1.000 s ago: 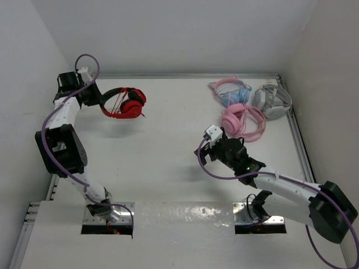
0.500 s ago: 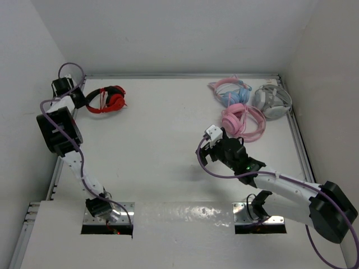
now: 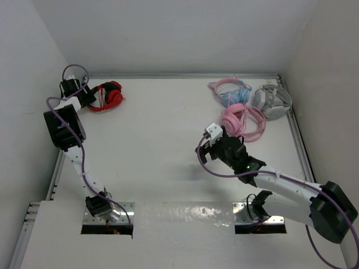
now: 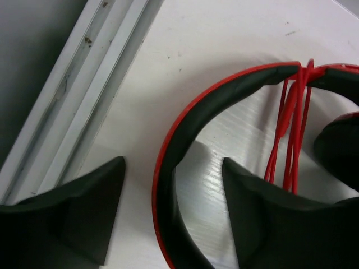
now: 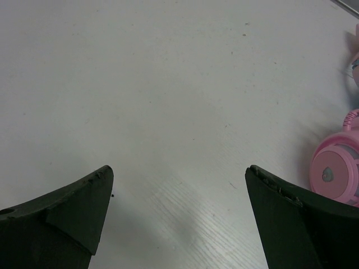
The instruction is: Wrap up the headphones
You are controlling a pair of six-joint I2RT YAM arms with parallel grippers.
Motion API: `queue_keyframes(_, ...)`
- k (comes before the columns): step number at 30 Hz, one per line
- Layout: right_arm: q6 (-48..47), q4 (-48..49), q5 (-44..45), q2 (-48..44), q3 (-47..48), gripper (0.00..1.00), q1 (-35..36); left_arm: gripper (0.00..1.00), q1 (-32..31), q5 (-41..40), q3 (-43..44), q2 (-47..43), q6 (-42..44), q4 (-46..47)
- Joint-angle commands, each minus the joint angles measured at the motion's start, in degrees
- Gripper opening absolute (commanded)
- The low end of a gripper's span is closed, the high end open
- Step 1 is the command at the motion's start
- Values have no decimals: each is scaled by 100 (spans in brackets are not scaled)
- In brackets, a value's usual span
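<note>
The red headphones [image 3: 107, 96] lie flat on the table in the far left corner. Their thin red cable [image 4: 293, 131] is wound in several strands across the black-and-red headband [image 4: 168, 147]. My left gripper [image 3: 84, 96] is open and straddles the headband [image 4: 173, 162], with a gap of table showing on each side, so neither finger grips it. A dark ear cup [image 4: 339, 140] shows at the right edge of the left wrist view. My right gripper [image 3: 206, 144] hovers open over bare table near the middle [image 5: 179, 168], with nothing between its fingers.
A metal rail [image 4: 73, 95] runs along the table's left edge, close beside the left gripper. A pink pair, a blue-and-pink pair and a grey-white pair [image 3: 273, 101] of headphones lie at the back right. One pink ear cup [image 5: 335, 171] shows in the right wrist view.
The left arm swung the red headphones left and back into the corner. Its jaws, shut on the headband before, have now opened. The right arm has not moved.
</note>
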Motion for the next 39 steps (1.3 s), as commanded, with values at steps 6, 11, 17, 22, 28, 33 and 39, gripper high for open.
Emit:
queue_keyframes(6,173,55,-9,-58,186,99,-23,100,-33,-119,-515,-1210,599,36)
queue_keyframes(11,322,-156,167,21,256,99,-23,100,-24,-251,-1138,-2431,1197,-298)
queue_keyframes(17,402,-428,396,-31,151,99,-23,100,-24,170,-2947,-4250,2697,-983)
queue_keyframes(22,437,-218,466,-189,-60,99,-32,100,-6,363,-4949,-5158,3439,-1335)
queue_keyframes(28,446,-173,458,-93,28,99,-31,100,55,628,-5658,-5553,2983,-967)
queue_keyframes(33,498,-77,571,-224,-156,99,-32,100,64,619,-5631,-5237,2640,-554)
queue_keyframes(39,516,125,827,-409,-421,99,-32,100,64,610,-5508,-5009,2605,-553)
